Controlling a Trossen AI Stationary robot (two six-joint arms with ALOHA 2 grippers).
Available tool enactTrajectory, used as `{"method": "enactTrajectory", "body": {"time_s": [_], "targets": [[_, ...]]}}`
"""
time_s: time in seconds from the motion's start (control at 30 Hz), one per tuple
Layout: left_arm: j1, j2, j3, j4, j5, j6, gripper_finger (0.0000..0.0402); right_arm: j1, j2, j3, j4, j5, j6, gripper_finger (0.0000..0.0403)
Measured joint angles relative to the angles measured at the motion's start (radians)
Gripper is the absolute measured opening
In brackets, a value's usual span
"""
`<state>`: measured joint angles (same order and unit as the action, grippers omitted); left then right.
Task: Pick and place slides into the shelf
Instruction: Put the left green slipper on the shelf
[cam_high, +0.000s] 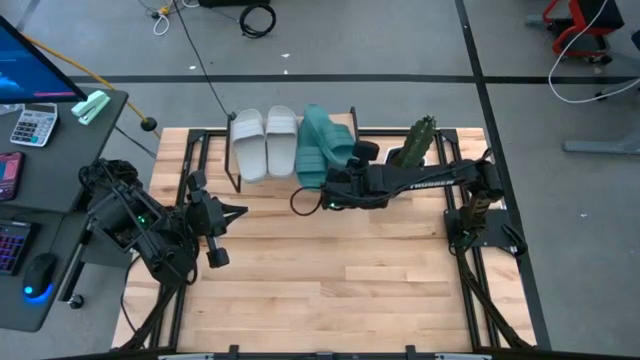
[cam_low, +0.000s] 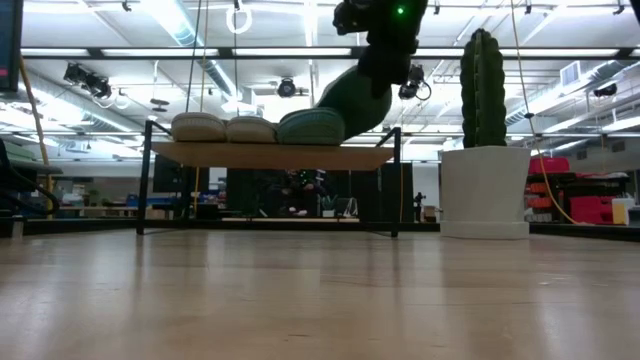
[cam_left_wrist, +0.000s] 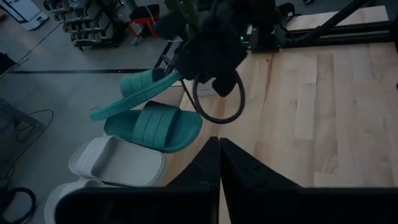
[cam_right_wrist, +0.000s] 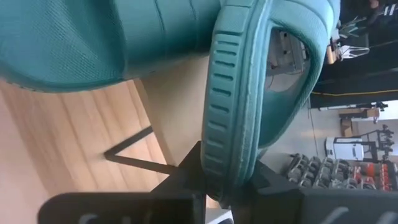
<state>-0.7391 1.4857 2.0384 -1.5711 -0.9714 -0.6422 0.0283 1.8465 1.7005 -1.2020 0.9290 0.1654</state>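
Holding the last teal slide (cam_right_wrist: 233, 93) pinched by its edge, tilted above the shelf (cam_low: 270, 155), the right gripper (cam_high: 335, 190) should level it (three slides already lie alongside) before releasing. Left gripper (cam_high: 215, 225), pressed together, waits well away.

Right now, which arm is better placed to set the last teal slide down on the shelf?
The right. Its gripper already clamps the tilted teal slide over the shelf, beside the flat teal slide. The left gripper waits, shut, away from the shelf.
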Motion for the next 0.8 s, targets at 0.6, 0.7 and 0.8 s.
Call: {"method": "enactTrajectory", "body": {"time_s": [0.6,0.7,0.8], "targets": [[0.000,0.000,0.000,0.000,0.000,0.000,0.0004,0.034,-0.002,0.235,-0.352,0.000,0.084,0.0039],[0.000,0.000,0.000,0.000,0.000,0.000,0.0010,0.052,-0.005,0.255,-0.373,-0.075,0.137,0.0039],[0.000,0.000,0.000,0.000,0.000,0.000,0.0019,0.075,-0.008,0.250,-0.367,-0.150,0.198,0.0039]]}}
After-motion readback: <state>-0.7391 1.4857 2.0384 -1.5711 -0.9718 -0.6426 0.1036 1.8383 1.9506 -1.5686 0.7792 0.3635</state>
